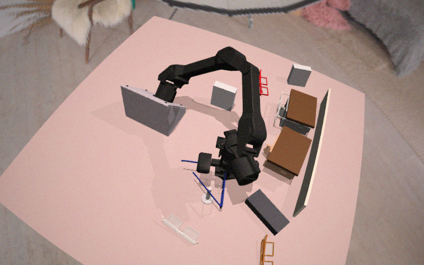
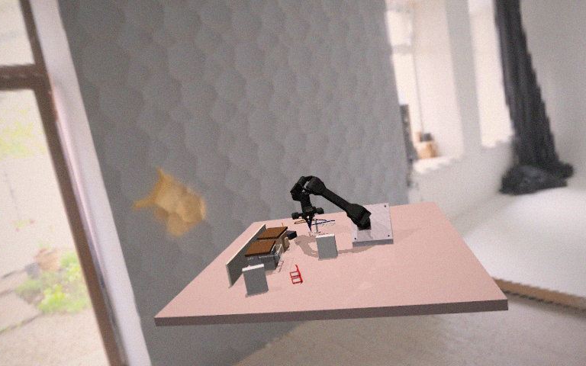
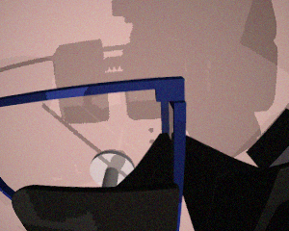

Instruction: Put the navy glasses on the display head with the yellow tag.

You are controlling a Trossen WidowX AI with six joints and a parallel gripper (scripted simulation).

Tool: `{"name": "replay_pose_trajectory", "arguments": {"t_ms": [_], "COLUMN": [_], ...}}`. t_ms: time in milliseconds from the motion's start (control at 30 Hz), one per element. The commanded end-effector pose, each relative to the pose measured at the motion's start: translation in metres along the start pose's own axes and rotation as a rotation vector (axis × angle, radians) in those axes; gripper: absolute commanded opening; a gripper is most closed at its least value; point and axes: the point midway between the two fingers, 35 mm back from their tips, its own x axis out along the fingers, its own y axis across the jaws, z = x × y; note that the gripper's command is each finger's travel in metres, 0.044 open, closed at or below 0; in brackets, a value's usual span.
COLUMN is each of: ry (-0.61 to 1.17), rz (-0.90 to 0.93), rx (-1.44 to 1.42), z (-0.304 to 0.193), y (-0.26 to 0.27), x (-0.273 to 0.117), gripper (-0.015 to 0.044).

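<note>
The navy glasses [image 1: 222, 190] [image 3: 87, 91] hang in the air with their temples spread. My gripper [image 3: 169, 141] is shut on their front frame, away from the heads. One temple passes above a small round-based post. A head with a brown top [image 1: 290, 150] [image 2: 272, 232] and a tan face stands right of the gripper in the top view. Another head with a brown top [image 1: 301, 108] [image 2: 259, 247] and a grey body stands beside it, with white glasses [image 1: 276, 111] at its front. No yellow tag is visible. The arm hides part of the navy glasses.
The post [image 1: 207, 198] [image 3: 112, 168] stands under the glasses. A dark box [image 1: 266, 211], two grey blocks [image 1: 222, 97] [image 1: 298, 75] and a tall panel [image 1: 312, 150] stand around. Red glasses [image 1: 260, 89], other white glasses [image 1: 180, 229] and orange glasses [image 1: 263, 251] lie on the table.
</note>
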Motion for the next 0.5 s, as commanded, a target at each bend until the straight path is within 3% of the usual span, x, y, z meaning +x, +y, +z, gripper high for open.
{"name": "replay_pose_trajectory", "arguments": {"t_ms": [0, 467], "ry": [0.004, 0.003], "rz": [-0.008, -0.008], "rx": [-0.002, -0.002], "z": [0.004, 0.015], "y": [-0.006, -0.015], "x": [-0.002, -0.002], "gripper": [0.0000, 0.0000]}}
